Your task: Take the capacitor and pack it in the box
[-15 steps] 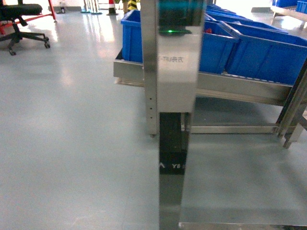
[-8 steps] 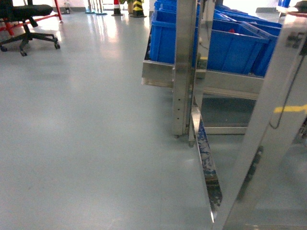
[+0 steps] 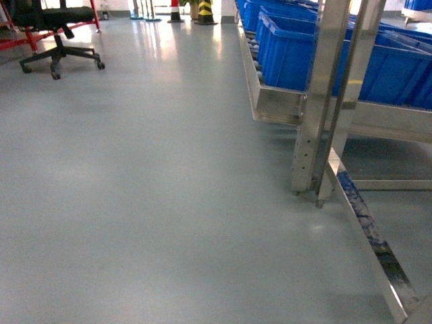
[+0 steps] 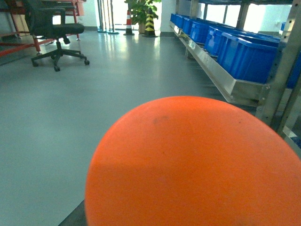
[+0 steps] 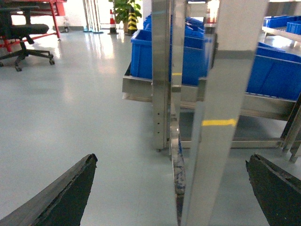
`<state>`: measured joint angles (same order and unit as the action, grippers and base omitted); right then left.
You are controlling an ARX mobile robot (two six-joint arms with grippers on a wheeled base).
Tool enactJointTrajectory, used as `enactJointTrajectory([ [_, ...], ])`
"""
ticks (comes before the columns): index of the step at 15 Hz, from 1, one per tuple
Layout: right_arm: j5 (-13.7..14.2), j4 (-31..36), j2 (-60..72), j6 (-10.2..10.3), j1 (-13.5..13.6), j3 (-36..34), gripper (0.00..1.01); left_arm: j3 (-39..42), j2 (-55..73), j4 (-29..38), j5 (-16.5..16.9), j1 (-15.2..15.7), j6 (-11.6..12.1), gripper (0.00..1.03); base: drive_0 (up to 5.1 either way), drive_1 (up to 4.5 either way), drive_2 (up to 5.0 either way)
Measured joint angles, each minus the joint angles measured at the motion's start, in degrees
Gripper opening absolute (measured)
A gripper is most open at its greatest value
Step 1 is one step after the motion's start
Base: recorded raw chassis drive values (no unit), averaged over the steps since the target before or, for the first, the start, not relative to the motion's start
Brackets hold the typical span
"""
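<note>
My left gripper holds the capacitor; the box doesn't show in any view. In the left wrist view the capacitor, a large smooth orange round thing [image 4: 197, 165], fills the lower frame and hides my left gripper's jaws; only a dark wedge [image 4: 70, 219] peeks out at its lower left. My right gripper [image 5: 171, 160] is open, its two dark fingers [image 5: 70, 188] spread wide at the bottom corners with nothing between them, hovering over grey floor in front of a steel rack post [image 5: 162, 70]. No arm appears in the head view.
A steel rack [image 3: 317, 101] carrying large blue bins [image 3: 290, 50] runs along the right, with a low rail [image 3: 368, 229] on the floor. A black office chair [image 3: 57, 27], a traffic cone [image 3: 175, 10] and a striped bollard [image 3: 204, 10] stand far off.
The head view has swung left: the rack post moved from the centre to the right side, and more open floor came into view.
</note>
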<state>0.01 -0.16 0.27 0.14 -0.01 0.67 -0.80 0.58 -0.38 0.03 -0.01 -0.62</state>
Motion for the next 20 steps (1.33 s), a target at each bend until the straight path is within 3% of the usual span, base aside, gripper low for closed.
enactJointTrajectory([
  [20,-0.02,-0.22,0.00,0.00,0.00,0.00,0.98,0.00,0.00,0.17,-0.04,0.00,0.02,0.43,-5.0,2.42,2.4],
])
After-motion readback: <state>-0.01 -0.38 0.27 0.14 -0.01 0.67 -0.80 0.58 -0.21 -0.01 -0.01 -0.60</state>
